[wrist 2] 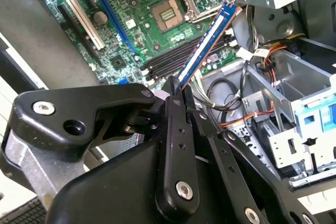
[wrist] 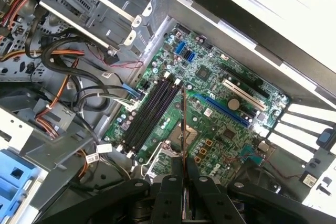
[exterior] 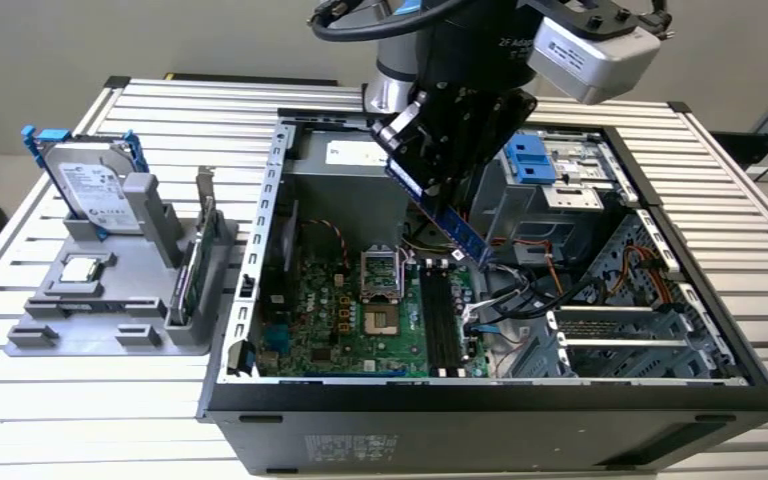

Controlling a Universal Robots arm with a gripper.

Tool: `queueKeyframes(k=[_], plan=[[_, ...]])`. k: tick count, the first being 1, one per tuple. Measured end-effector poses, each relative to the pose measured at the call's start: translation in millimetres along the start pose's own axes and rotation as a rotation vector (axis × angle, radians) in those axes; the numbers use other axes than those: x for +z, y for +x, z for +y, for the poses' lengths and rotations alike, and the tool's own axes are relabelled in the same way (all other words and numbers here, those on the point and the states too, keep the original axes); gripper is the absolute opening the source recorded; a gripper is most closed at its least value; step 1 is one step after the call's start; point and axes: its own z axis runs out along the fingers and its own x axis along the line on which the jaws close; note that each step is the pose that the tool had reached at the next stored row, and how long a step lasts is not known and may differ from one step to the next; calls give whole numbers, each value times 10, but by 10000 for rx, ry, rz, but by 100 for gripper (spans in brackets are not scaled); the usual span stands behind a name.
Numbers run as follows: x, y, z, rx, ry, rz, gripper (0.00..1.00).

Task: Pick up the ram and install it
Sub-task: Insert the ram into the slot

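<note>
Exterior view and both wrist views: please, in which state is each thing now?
hand: shut on the ram.
ram: held tilted above the motherboard, not seated in any slot.
memory slots: all empty.
computer case: lying on its side, open.
hard drive: upright in the grey stand, outside the case.

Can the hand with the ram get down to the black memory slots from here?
Probably yes. The hand holds the ram above the open case; the memory slots look empty and the cables lie beside them.
</note>
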Motion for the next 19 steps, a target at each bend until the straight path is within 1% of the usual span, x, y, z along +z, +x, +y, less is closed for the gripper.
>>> queueKeyframes(k=[19], plan=[[0, 0, 0, 793, 15, 11, 0]])
